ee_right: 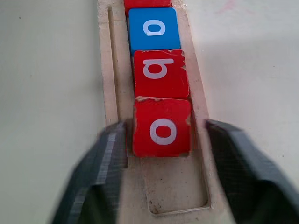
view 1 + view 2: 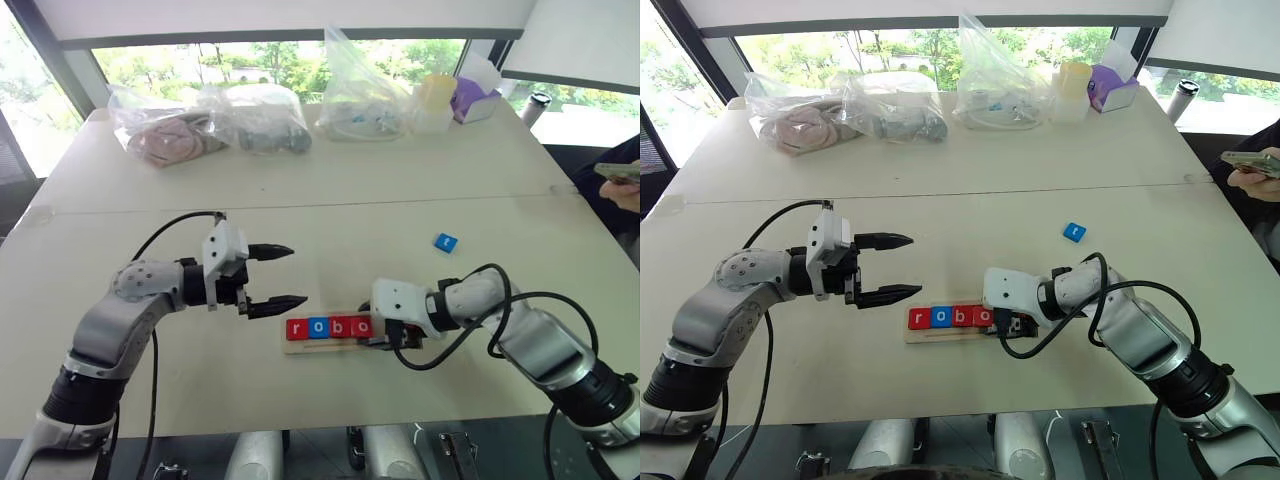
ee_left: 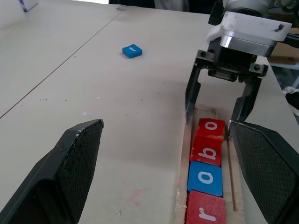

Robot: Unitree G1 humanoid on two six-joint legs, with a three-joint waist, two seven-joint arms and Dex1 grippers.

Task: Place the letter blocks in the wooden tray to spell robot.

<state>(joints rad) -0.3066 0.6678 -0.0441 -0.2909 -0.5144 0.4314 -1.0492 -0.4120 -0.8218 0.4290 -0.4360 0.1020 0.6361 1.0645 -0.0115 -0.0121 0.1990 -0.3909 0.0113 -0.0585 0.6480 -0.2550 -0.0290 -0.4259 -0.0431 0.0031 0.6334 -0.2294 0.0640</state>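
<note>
The wooden tray point(image 2: 300, 347) lies near the table's front edge. In it, four letter blocks stand in a row: red r point(image 2: 296, 328), blue o point(image 2: 318, 327), red b point(image 2: 340, 327), red o point(image 2: 362, 326). My right gripper point(image 1: 166, 128) points down at the tray's right end. It is open, and its fingers point(image 3: 192, 100) straddle the last red o point(image 1: 162, 127) with small gaps on both sides. A blue t block point(image 2: 445, 241) lies loose on the table, farther back and to the right. My left gripper point(image 2: 275, 277) hovers open and empty just left of the tray, pointing right.
Clear plastic bags point(image 2: 200, 125) of items, a yellow-lidded container point(image 2: 437, 100) and a purple box point(image 2: 475, 98) line the table's far side. A person's hand with a phone point(image 2: 620, 178) is at the right edge. A seam point(image 2: 300, 207) runs across the table.
</note>
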